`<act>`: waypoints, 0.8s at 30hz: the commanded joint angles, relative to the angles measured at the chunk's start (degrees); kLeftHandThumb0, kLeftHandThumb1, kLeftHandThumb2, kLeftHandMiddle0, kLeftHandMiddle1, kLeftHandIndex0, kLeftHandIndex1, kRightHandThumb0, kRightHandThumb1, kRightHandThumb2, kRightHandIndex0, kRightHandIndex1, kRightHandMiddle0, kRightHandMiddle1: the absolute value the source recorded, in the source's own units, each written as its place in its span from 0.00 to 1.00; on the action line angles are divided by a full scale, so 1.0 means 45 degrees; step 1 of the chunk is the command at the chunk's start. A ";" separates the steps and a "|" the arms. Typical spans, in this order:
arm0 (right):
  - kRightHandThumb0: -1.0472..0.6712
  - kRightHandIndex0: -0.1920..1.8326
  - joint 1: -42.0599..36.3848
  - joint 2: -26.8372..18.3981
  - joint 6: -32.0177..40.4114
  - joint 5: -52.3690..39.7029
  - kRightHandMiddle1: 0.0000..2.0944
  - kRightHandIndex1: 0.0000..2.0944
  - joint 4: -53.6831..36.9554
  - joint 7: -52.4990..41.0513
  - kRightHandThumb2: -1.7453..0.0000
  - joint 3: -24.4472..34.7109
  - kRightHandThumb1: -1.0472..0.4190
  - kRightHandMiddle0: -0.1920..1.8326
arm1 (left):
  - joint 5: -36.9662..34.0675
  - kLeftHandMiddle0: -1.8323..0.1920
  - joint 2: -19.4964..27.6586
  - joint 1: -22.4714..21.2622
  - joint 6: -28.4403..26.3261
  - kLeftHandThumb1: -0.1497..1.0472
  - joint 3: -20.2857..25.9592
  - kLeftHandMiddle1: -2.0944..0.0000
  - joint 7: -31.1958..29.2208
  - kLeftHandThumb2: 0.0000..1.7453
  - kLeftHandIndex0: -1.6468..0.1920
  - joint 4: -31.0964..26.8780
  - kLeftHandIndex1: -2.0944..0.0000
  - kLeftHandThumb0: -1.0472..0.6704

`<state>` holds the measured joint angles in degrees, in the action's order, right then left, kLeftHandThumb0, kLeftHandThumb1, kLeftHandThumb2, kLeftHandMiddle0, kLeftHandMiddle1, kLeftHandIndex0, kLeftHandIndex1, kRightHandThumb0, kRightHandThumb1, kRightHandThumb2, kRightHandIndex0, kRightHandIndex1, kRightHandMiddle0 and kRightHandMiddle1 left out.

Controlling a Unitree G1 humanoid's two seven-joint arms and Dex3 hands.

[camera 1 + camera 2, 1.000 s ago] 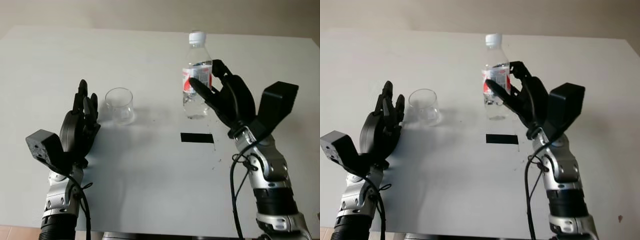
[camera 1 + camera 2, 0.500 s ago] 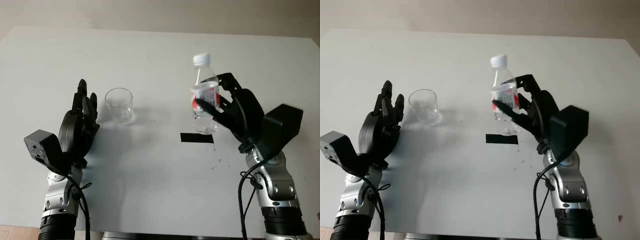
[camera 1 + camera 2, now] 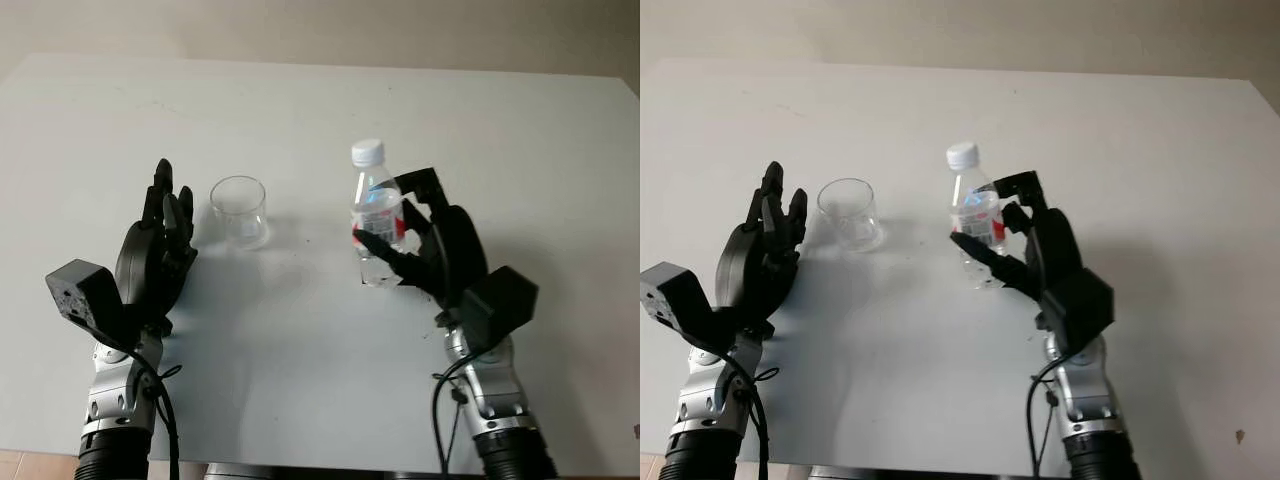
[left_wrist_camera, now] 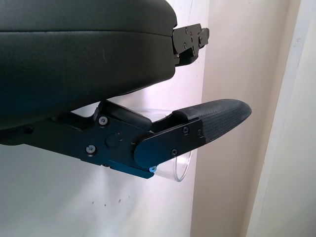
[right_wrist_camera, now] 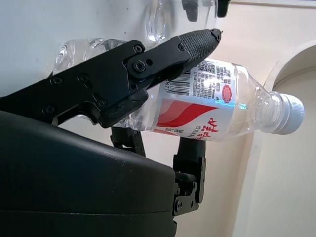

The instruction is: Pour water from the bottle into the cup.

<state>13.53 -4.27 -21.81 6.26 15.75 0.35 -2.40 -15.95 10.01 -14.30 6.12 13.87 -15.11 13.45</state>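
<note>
The right hand (image 3: 425,262) is wrapped around the one bottle (image 3: 376,225), which stands nearly upright near the middle of the white worktop (image 3: 320,120), its long axis vertical and white cap up. One clear cup (image 3: 239,211) stands mouth-up toward the worktop's left edge, just beside the empty left hand (image 3: 155,262), with a pale wall beyond the far edge.

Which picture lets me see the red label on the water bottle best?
The right wrist view: the water bottle is close, its red label facing the camera, held by the right robot hand. The two eye views show the bottle small, its label partly behind the fingers. The left wrist view shows the cup instead.
</note>
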 commanded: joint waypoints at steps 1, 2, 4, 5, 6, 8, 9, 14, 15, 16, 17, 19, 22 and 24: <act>0.37 0.64 0.0269 0.0131 -0.0552 0.0265 1.00 1.00 0.0392 0.0332 0.82 -0.0057 0.00 0.48 | -0.0014 0.96 0.0136 -0.0008 0.0046 1.00 0.0025 0.97 -0.0070 0.44 0.98 -0.0039 0.98 0.16; 0.37 0.64 0.0318 0.0188 -0.0735 0.0345 1.00 1.00 0.0612 0.0455 0.82 -0.0081 0.00 0.49 | -0.0003 0.96 0.0139 -0.0007 0.0053 1.00 0.0027 0.97 -0.0064 0.44 0.98 -0.0029 0.98 0.16; 0.37 0.67 0.0422 0.0261 -0.1000 0.0407 1.00 1.00 0.0988 0.0626 0.81 -0.0085 0.00 0.50 | -0.0002 0.96 0.0154 -0.0026 0.0068 1.00 0.0028 0.97 -0.0077 0.44 0.98 0.0013 0.98 0.16; 0.37 0.68 0.0464 0.0280 -0.1081 0.0428 1.00 1.00 0.1128 0.0697 0.81 -0.0080 0.00 0.51 | -0.0012 0.96 0.0171 -0.0036 0.0090 1.00 0.0030 0.97 -0.0112 0.44 0.98 0.0050 0.97 0.16; 0.37 0.69 0.0504 0.0293 -0.1165 0.0445 1.00 1.00 0.1260 0.0757 0.81 -0.0073 0.00 0.51 | -0.0006 0.96 0.0193 -0.0039 0.0074 1.00 0.0028 0.97 -0.0125 0.44 0.98 0.0058 0.98 0.16; 0.37 0.70 0.0556 0.0305 -0.1330 0.0542 1.00 1.00 0.1488 0.0922 0.82 -0.0074 0.00 0.52 | 0.0015 0.96 0.0223 -0.0041 0.0054 1.00 0.0026 0.97 -0.0130 0.44 0.99 0.0065 0.98 0.16; 0.37 0.71 0.0580 0.0301 -0.1412 0.0593 1.00 1.00 0.1580 0.0996 0.82 -0.0084 0.00 0.52 | 0.0016 0.96 0.0231 -0.0043 0.0048 1.00 0.0027 0.97 -0.0133 0.44 0.99 0.0066 0.98 0.16; 0.39 0.72 0.0568 0.0182 -0.2009 0.0968 1.00 1.00 0.1959 0.1395 0.81 -0.0157 0.00 0.54 | 0.0037 0.96 0.0270 0.0014 0.0114 1.00 0.0046 0.97 -0.0134 0.44 0.98 0.0037 0.97 0.16; 0.39 0.72 0.0522 0.0124 -0.2041 0.1142 1.00 1.00 0.1931 0.1513 0.81 -0.0172 0.00 0.54 | 0.0009 0.96 0.0281 0.0026 0.0093 1.00 0.0059 0.97 -0.0138 0.44 0.98 0.0023 0.97 0.16; 0.39 0.72 0.0492 0.0070 -0.2132 0.1290 1.00 1.00 0.1944 0.1629 0.81 -0.0173 0.00 0.54 | 0.0002 0.96 0.0292 0.0039 0.0059 1.00 0.0067 0.97 -0.0111 0.44 0.98 0.0000 0.97 0.16; 0.39 0.72 0.0471 0.0011 -0.2259 0.1421 1.00 1.00 0.2014 0.1767 0.81 -0.0147 0.00 0.54 | -0.0024 0.95 0.0311 0.0061 0.0046 1.00 0.0077 0.97 -0.0129 0.44 0.98 -0.0014 0.97 0.16; 0.39 0.72 0.0455 -0.0045 -0.2450 0.1529 1.00 1.00 0.2147 0.1927 0.82 -0.0095 0.00 0.54 | -0.0045 0.95 0.0334 0.0089 0.0032 1.00 0.0094 0.97 -0.0145 0.44 0.98 -0.0028 0.97 0.16; 0.39 0.72 0.0451 -0.0062 -0.2569 0.1502 1.00 1.00 0.2294 0.2019 0.82 -0.0050 0.00 0.54 | -0.0044 0.95 0.0365 0.0103 0.0062 1.00 0.0098 0.97 -0.0179 0.43 0.98 -0.0002 0.97 0.16; 0.39 0.72 0.0436 -0.0146 -0.2567 0.1560 1.00 1.00 0.2336 0.2064 0.82 -0.0034 0.00 0.54 | -0.0055 0.95 0.0371 0.0115 0.0085 1.00 0.0093 0.97 -0.0214 0.43 0.98 0.0003 0.97 0.16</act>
<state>16.90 -4.05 -32.36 12.98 24.88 9.30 -2.93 -15.95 11.43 -14.28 6.14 14.14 -15.66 13.54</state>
